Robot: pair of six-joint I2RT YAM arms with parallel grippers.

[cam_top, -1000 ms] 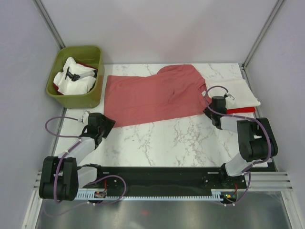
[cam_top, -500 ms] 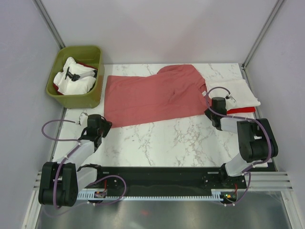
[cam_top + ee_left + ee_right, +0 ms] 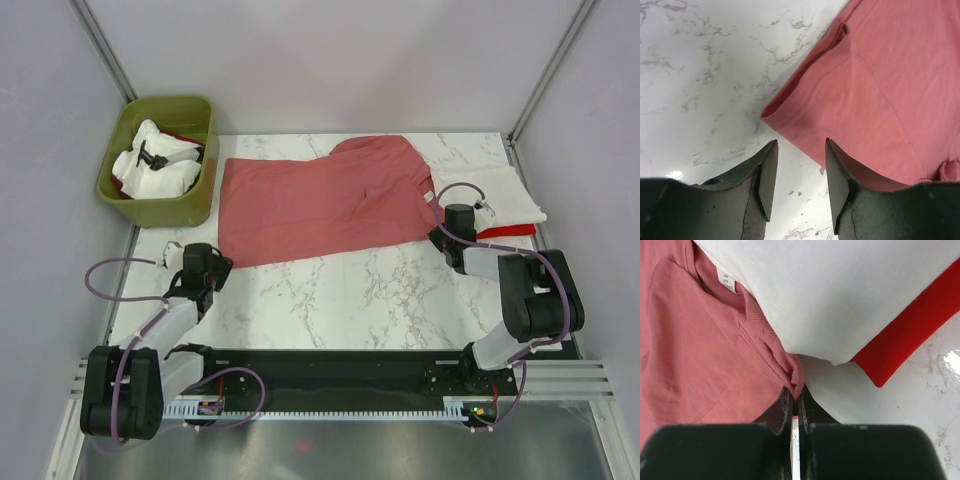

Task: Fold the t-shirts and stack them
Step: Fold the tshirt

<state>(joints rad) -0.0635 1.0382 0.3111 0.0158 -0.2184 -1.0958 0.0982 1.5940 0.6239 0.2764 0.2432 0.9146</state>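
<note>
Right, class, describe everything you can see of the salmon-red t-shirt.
The salmon-red t-shirt is soft, matte knit cloth, spread mostly flat across the far half of the marble table, with shallow creases and stitched hems. A small white neck tag shows at the collar, beside the cream-white shirt. The right fingers pinch its collar-side edge; the left fingers, open, hover just short of its near-left corner.
</note>
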